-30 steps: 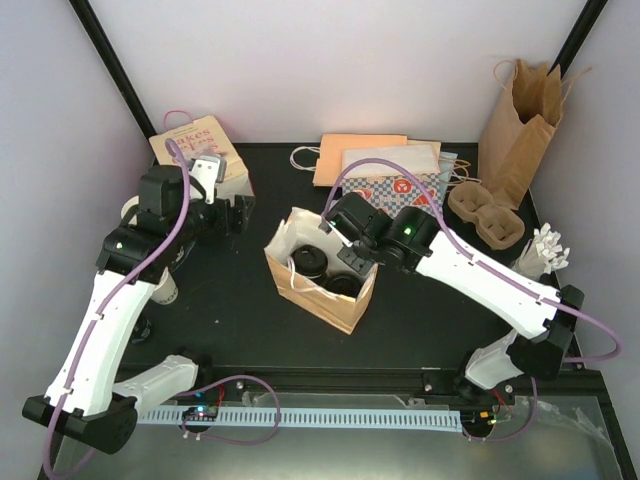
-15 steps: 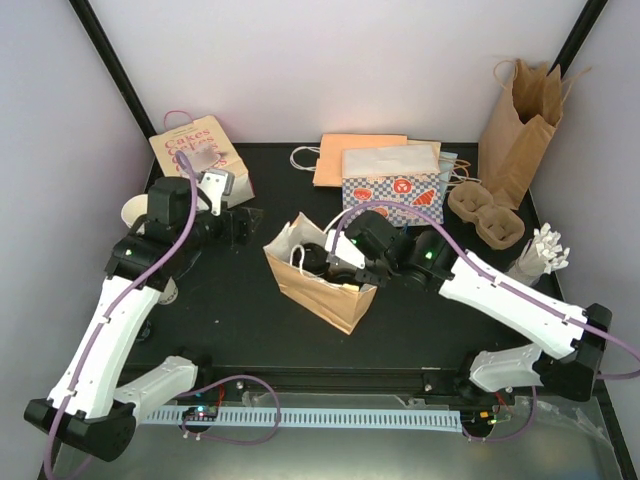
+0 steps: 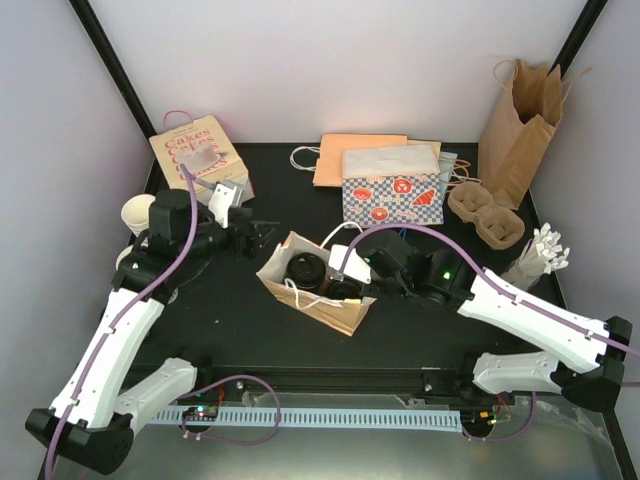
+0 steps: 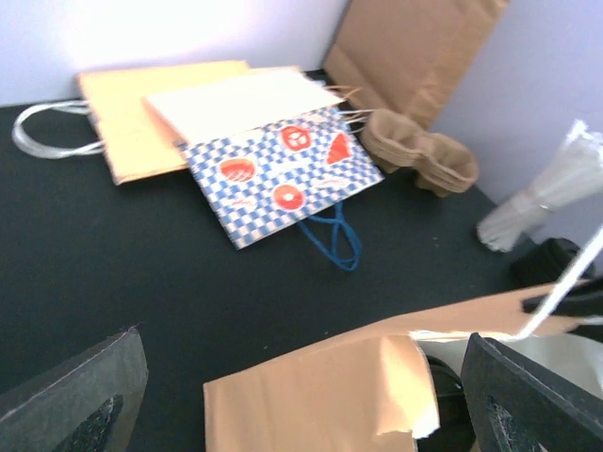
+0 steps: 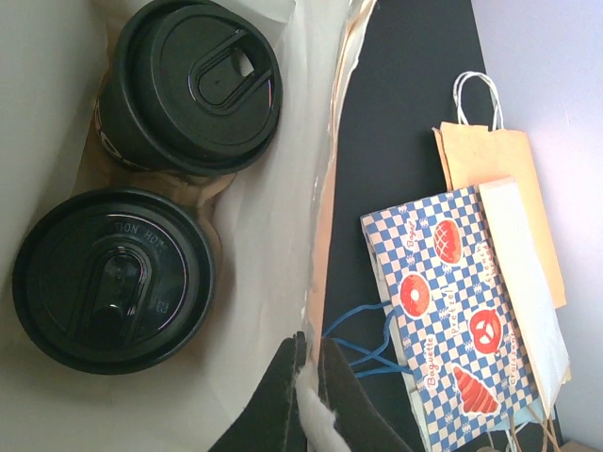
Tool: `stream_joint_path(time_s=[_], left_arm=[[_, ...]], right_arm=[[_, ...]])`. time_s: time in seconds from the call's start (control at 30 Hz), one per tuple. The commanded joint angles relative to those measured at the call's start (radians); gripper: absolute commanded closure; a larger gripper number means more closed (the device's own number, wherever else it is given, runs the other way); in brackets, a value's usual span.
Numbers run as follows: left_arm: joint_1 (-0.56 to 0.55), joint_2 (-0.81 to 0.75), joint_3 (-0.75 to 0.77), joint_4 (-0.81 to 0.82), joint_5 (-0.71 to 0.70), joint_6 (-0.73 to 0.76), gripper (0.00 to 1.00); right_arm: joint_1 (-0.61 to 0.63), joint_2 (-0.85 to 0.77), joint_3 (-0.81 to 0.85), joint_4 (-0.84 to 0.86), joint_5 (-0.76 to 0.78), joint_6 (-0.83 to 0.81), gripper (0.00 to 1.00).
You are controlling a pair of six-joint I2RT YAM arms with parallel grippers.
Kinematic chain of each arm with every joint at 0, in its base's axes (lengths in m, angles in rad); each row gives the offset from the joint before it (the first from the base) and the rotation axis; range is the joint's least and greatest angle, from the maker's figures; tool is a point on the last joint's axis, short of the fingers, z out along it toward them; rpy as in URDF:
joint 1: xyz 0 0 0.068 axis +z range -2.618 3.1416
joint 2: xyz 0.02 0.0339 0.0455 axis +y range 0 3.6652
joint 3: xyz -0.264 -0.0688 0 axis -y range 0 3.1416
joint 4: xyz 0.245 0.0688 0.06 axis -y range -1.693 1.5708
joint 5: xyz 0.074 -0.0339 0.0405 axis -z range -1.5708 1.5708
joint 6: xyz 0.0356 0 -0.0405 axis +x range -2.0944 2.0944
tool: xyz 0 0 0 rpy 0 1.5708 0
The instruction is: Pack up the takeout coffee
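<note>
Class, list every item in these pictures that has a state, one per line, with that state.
Paper bag, open, tilted.
Coffee cup, lidded, inside the paper bag.
Second coffee cup, lidded, inside the paper bag.
Left tool, open.
Right tool, shut on the paper bag's edge.
Tall bag, upright, open.
Cup tray, empty.

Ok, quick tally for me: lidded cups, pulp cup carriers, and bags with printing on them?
Lidded cups: 2, both inside the open brown bag
Pulp cup carriers: 1
Printed bags: 2, the Cakes bag and the blue checkered bag
Total: 5
</note>
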Motion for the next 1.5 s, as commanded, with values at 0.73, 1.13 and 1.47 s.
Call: stream_joint_path(time_s=[0.73, 1.13, 1.47], left_arm=[[-0.241, 0.114, 0.205, -0.129, 0.102, 0.747, 0.17], [-0.299, 0.144, 0.252, -0.323, 0.196, 0.802, 0.37], [-0.384, 0.131, 0.187, -0.305, -0.052, 0.731, 0.44]], right_arm=[[0.009, 0.02, 0.097, -0.008, -0.049, -0.153, 0.99], [0.01, 0.036, 0.125, 0.005, -0.053, -0.172, 0.99], [0.023, 0.024, 0.117, 0.011, -0.061, -0.171, 0.99]])
